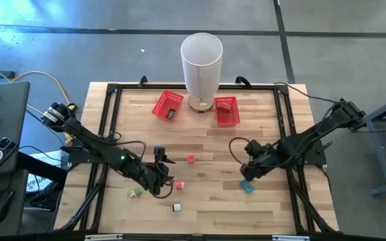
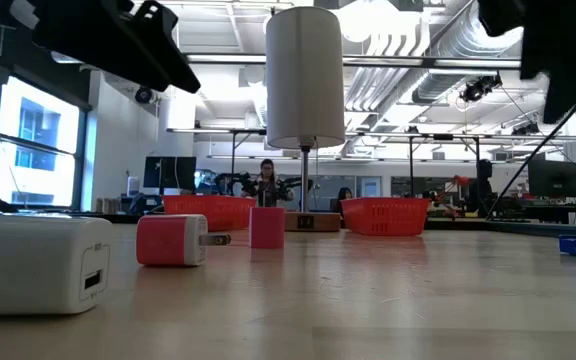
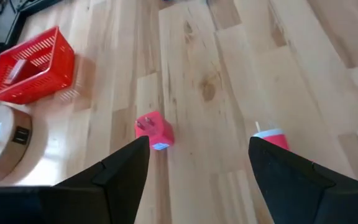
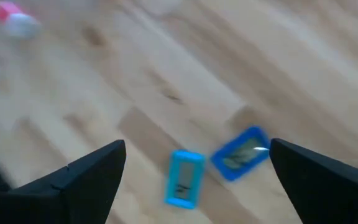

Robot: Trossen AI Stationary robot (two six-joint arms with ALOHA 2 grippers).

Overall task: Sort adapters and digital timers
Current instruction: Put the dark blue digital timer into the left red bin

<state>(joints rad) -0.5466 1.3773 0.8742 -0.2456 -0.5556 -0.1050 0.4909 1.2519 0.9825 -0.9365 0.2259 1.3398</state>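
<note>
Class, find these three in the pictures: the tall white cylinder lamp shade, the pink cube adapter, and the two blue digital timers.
Tall white cylinder lamp shade (image 1: 201, 63), high view, on its side wall.
Pink cube adapter (image 3: 155, 130), left wrist view, on its top face.
Two blue digital timers (image 4: 184, 178), right wrist view, on the lighter one's face.

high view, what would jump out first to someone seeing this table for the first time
A tall white lamp stands at the table's far edge, with a red basket on each side of its base. Nearer, small adapters and timers lie scattered, and both dark arms reach in: the left gripper open beside a pink adapter, the right gripper open over blue timers.
</note>
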